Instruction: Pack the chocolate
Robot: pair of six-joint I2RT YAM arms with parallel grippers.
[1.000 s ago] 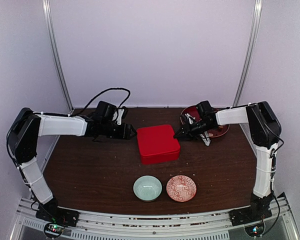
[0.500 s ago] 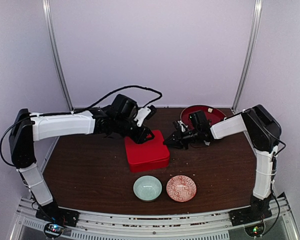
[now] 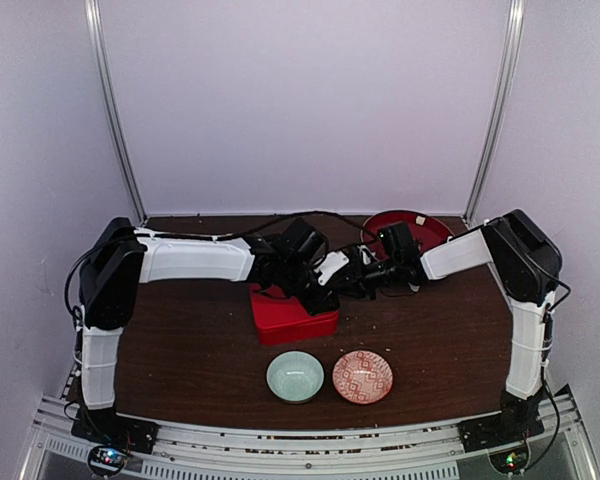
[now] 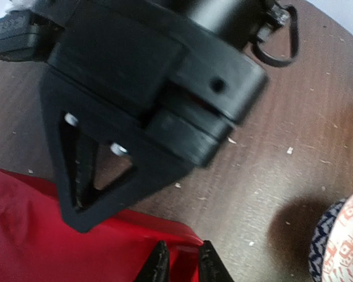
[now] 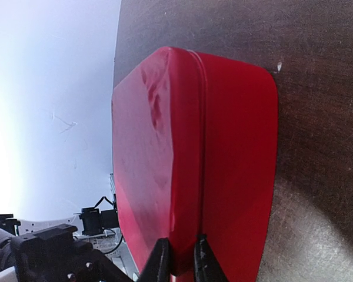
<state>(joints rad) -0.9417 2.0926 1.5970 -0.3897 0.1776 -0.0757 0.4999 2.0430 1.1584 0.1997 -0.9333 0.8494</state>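
No chocolate shows in any view. A red box (image 3: 283, 315) with its lid on lies mid-table. My left gripper (image 3: 327, 290) reaches across it to its right end. In the left wrist view the left gripper (image 4: 183, 265) has its jaws drawn close over the corner of the red box (image 4: 59, 241), with red rim between the tips. My right gripper (image 3: 352, 283) meets the same end from the right. In the right wrist view the right gripper (image 5: 180, 259) is shut on the lid's edge of the red box (image 5: 182, 147).
A pale green bowl (image 3: 295, 377) and a red patterned bowl (image 3: 362, 377) stand in front of the box. The patterned bowl (image 4: 343, 235) also shows at the left wrist view's right edge. A dark red plate (image 3: 425, 228) sits at the back right. The two wrists crowd together.
My left arm has swung right, over the box to its right end, and its jaws have closed in. The box slid left and nearer. The right gripper kept hold of the lid edge.
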